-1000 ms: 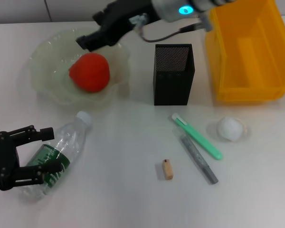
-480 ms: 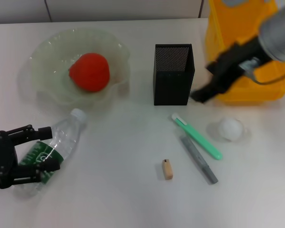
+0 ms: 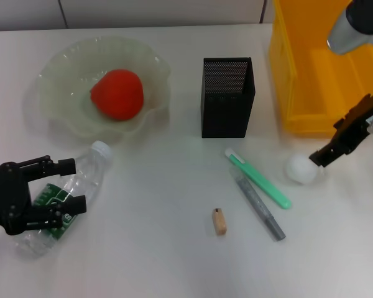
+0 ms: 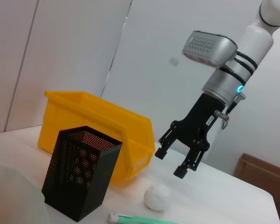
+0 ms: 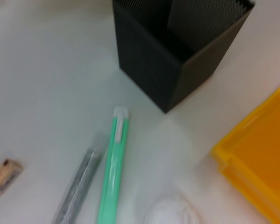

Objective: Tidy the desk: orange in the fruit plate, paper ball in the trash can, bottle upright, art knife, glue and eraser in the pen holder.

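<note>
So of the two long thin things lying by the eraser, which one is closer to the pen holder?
The green one, probably the art knife: its white-tipped end lies just below the pen holder. The grey stick lies farther down, closer to the eraser.

White desk (image 3: 168,248) w/ smooth matte top fills the head view; soft even light, faint shadows. Along the far edge a pale wall (image 3: 155,11) w/ dark vertical seams. Left wrist view: white panelled wall (image 4: 144,56) behind desk, thin seams betw. panels, and a brown cardboard box (image 4: 263,179) past the desk's far corner.
</note>
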